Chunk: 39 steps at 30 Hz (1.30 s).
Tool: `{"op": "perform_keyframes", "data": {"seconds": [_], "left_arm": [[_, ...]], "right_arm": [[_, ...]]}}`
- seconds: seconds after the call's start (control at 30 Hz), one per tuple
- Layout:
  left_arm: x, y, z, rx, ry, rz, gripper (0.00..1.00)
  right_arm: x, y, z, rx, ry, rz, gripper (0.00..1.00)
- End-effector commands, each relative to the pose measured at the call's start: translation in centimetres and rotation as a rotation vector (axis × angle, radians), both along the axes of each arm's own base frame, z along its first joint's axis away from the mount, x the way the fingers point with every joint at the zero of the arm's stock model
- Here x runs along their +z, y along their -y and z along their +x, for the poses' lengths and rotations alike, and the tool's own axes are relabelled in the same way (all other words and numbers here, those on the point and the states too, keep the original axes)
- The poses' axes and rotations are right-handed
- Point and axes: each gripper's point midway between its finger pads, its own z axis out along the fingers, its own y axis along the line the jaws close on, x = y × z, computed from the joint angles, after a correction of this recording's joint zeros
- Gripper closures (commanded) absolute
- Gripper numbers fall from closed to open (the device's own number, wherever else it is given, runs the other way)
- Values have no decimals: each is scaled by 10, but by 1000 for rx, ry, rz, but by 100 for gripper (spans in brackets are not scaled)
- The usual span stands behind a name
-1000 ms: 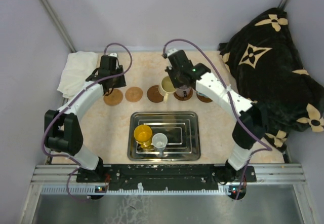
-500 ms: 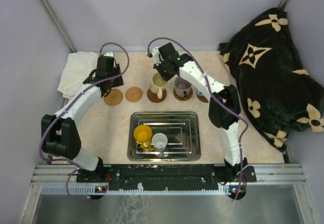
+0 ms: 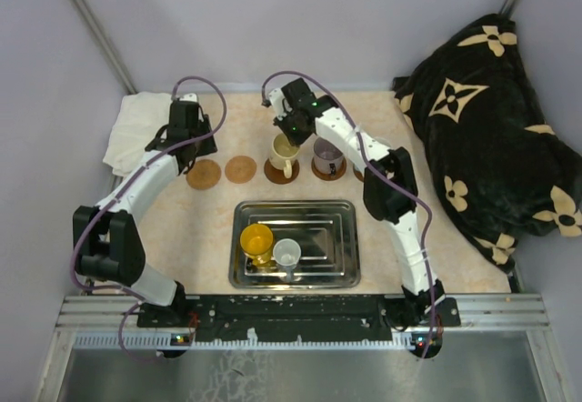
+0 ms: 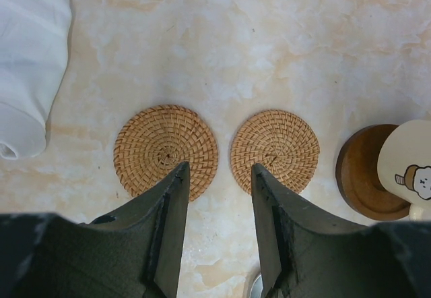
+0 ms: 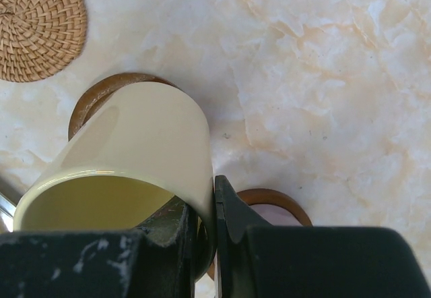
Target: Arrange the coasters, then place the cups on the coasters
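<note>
Landmark is the rectangular steel tray (image 3: 346,238), mid-way across the beige marbled table (image 3: 195,229).

- **In the tray:** the yellow handled cup (image 3: 256,240) and the small grey-white cup (image 3: 286,255) stand upright in the near-left part, just beside each other.
- **Coaster row:** it runs just beyond the tray's far edge.
- **Woven coasters:** beyond the far-left corner are two round woven straw-coloured ones. The left woven coaster (image 4: 166,151) and right woven coaster (image 4: 275,151) are bare and lie side by side, not touching.
- **Cream cup:** beyond the middle of the far edge is a dark brown wooden coaster (image 5: 94,99). The cream cup (image 5: 155,143) is over it, off-centre. Can't tell if it rests fully.
- **Purplish-grey cup:** this cup (image 3: 326,154) is next along to the right, upright on another brown coaster (image 3: 328,174).
- **Fifth coaster:** it (image 3: 366,177) lies beyond the far-right corner, mostly hidden by the right arm. Can't tell what is on it.
- **Right gripper** (image 5: 214,207): clenched on the cream cup's wall at the rim, one finger inside and one outside.
- **Left gripper** (image 4: 219,176): jaws released and parted with nothing between them, above the gap between the two woven coasters.
- **Other items:** a white folded cloth (image 3: 136,129) lies far-left of the tray, and a black blanket with beige flower prints (image 3: 491,120) is to its right.
</note>
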Motion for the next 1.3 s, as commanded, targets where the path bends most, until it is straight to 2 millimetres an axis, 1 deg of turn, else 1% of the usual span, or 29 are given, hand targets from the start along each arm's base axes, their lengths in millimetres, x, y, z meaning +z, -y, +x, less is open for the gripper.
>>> {"op": "perform_keyframes", "data": {"seconds": [0.0, 0.4, 0.7, 0.77, 0.83, 0.9, 1.0, 1.07, 1.13, 1.2, 1.27], "left_arm": [[10, -4, 2, 18, 37, -11, 52], [6, -4, 5, 23, 27, -12, 52], [7, -6, 8, 24, 28, -9, 51], [6, -7, 8, 26, 27, -7, 51], [7, -7, 9, 26, 29, -7, 51], [7, -7, 9, 26, 30, -10, 51], [6, -6, 10, 23, 28, -13, 51], [6, -5, 10, 21, 26, -16, 51], [4, -5, 10, 19, 23, -17, 51], [4, -5, 9, 18, 21, -17, 51], [2, -5, 8, 20, 18, -16, 51]], "right_arm": [[42, -18, 15, 41, 99, 74, 100], [23, -14, 6, 76, 54, 15, 100], [12, -24, 3, 88, 35, 23, 99], [10, -27, 0, 95, 29, 19, 94], [7, -30, -4, 102, 29, 2, 82], [3, -31, -6, 102, 34, -16, 67], [1, -31, -7, 93, 47, -42, 52], [1, -31, -7, 84, 59, -54, 47], [4, -29, -4, 66, 81, -69, 46], [9, -28, -1, 48, 103, -74, 45], [19, -27, 1, 31, 126, -67, 42]]}}
